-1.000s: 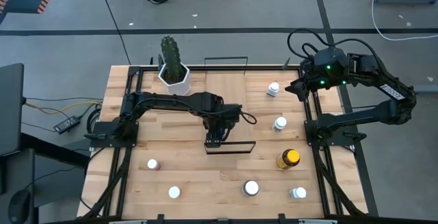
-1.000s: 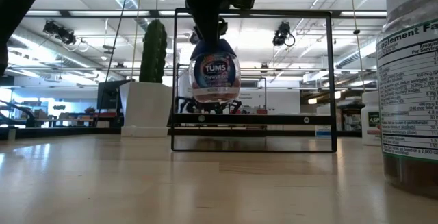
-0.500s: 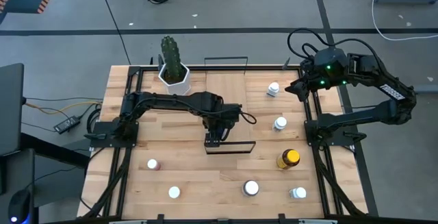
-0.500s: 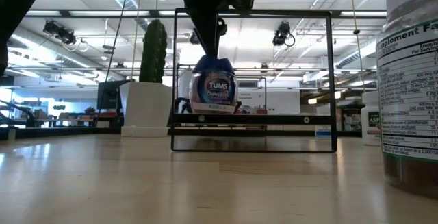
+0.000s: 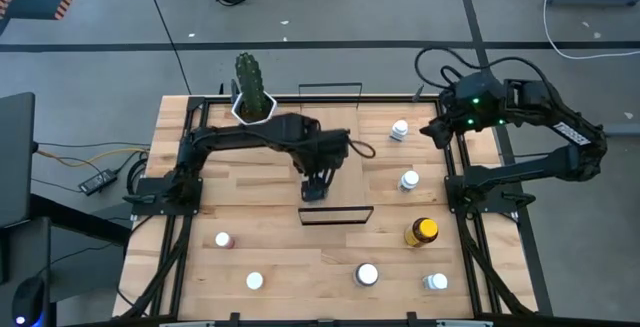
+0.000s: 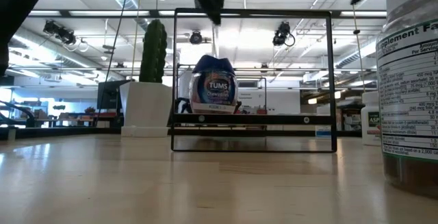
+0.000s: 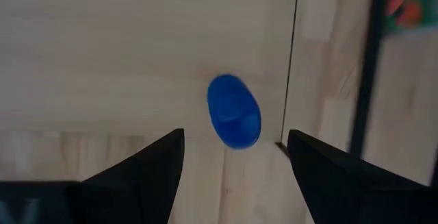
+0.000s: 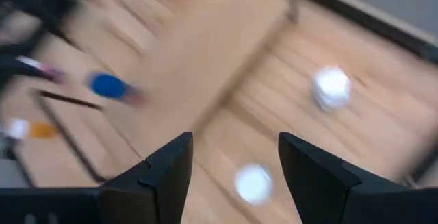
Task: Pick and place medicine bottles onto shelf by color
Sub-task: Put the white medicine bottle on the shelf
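Note:
The blue-lidded bottle (image 6: 213, 85) stands upright on its base on the shelf (image 5: 345, 147), close behind the near wire rail (image 6: 333, 80). My left gripper (image 7: 235, 133) hovers open straight above it, its fingers either side of the blue lid (image 7: 234, 111) but clear of it. In the high view the left gripper (image 5: 314, 188) covers the bottle. My right gripper (image 8: 235, 136) is open above the table's far right part (image 5: 437, 127), beside a white-capped bottle (image 5: 400, 130).
Loose bottles stand on the table: white-capped ones (image 5: 409, 179), (image 5: 367, 274), (image 5: 434, 282), (image 5: 254, 281), the amber yellow-capped one (image 5: 421, 231) and a pinkish one (image 5: 222, 239). A cactus pot (image 5: 252, 105) stands at the far edge, left of the shelf.
My left gripper lowered the blue-lidded bottle from just above the shelf onto it, let go and rose, drawing back a little toward the far edge. The bottle now stands free on the shelf.

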Action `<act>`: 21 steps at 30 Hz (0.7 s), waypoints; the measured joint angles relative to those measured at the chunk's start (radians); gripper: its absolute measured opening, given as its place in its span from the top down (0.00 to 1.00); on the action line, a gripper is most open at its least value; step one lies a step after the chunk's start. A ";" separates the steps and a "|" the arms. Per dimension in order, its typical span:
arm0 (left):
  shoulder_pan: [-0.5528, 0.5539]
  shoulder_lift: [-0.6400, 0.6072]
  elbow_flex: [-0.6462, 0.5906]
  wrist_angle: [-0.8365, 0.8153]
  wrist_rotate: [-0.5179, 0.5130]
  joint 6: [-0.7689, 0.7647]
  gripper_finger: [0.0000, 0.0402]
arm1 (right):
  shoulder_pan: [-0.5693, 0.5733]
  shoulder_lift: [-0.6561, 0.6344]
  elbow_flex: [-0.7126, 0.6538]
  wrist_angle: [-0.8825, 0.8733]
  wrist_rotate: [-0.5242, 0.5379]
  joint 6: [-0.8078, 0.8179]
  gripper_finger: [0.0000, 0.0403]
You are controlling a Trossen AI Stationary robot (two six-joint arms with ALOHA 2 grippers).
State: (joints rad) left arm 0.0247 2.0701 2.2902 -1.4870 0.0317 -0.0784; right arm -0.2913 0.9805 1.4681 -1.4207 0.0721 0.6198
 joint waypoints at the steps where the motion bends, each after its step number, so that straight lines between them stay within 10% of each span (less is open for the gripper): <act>1: 0.002 -0.001 0.032 -0.011 -0.005 -0.010 0.34 | -0.001 0.013 0.000 -0.042 0.002 0.016 0.45; 21: 0.003 -0.318 0.019 0.040 -0.117 -0.048 0.46 | 0.137 0.155 -0.305 -0.013 -0.086 0.343 0.33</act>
State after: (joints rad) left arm 0.0281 1.7517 2.3092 -1.4468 -0.0856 -0.1260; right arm -0.1541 1.1356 1.1634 -1.4335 -0.0142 0.9625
